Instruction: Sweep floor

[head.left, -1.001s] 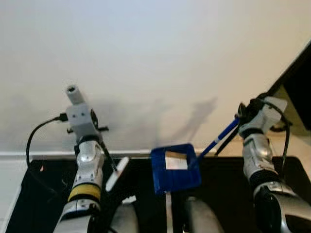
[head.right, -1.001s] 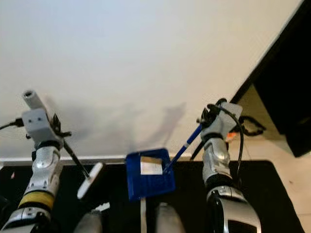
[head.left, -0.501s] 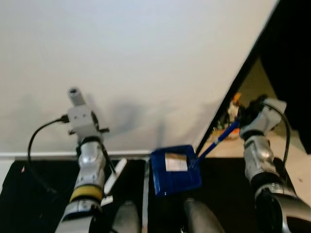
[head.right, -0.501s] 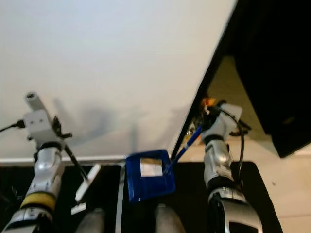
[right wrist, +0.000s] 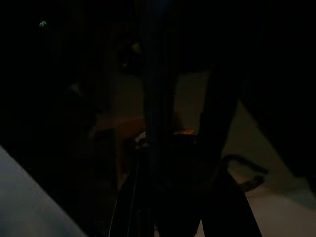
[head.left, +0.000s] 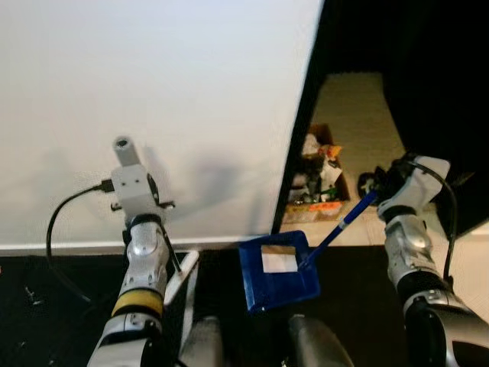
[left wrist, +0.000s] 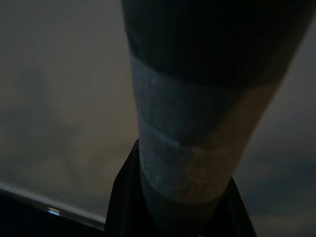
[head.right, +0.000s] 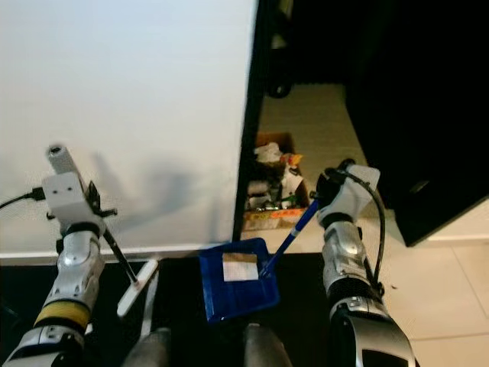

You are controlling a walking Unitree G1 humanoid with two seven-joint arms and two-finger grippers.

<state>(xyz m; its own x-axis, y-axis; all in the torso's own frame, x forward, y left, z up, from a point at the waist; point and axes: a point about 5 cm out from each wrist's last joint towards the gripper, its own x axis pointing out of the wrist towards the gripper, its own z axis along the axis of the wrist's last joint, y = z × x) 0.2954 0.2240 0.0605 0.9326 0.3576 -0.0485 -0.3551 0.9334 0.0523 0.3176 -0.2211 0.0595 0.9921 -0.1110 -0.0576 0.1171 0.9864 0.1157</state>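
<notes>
Meanwhile right tool (head.right: 327, 195) grips the blue dustpan (head.left: 278, 271) handle; left tool (head.left: 157, 222) clamps the brush (head.left: 182, 277).

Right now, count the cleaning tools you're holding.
2. A blue dustpan hangs low in the middle, its handle in the right pincer. A white-headed brush hangs from the left pincer.

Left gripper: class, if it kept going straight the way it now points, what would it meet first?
Probably the white wall: the left gripper, holding the broom, points toward it, though depth is unclear.
</notes>
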